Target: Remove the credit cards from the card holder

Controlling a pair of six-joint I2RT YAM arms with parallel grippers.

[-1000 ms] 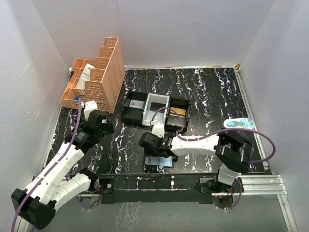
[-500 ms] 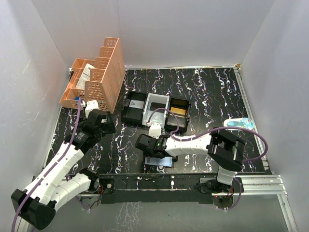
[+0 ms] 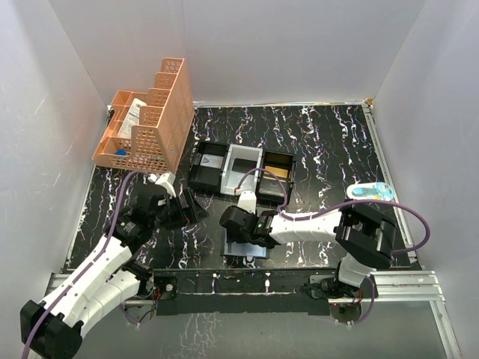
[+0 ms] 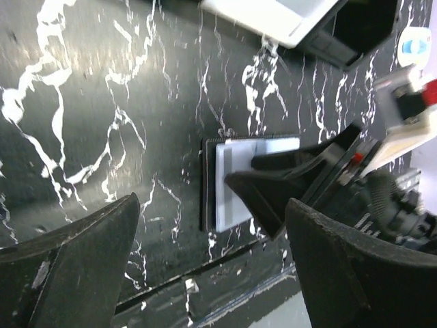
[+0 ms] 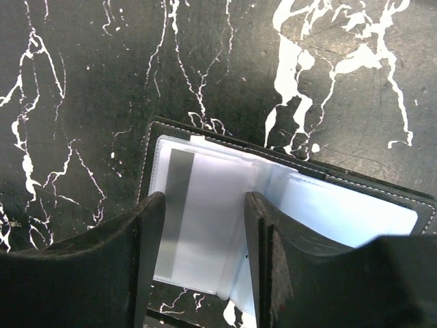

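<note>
A black tabletop (image 3: 322, 142) veined with white, marble-style, carries 4 things. A peach plastic lattice organiser basket (image 3: 161, 120) stands at its far left corner. Near the middle sits a tray (image 3: 241, 166) of 3 compartments, black, white and black, side by side. Closer to the near edge, the card holder (image 3: 251, 250) lies open and flat, its clear sleeves facing up. A small light-blue and white oval object (image 3: 370, 191) rests by the right edge, well apart from the rest.

Black white-veined table (image 3: 329, 142), peach lattice basket (image 3: 153, 120), pale grey-blue card holder (image 5: 328, 212).
</note>
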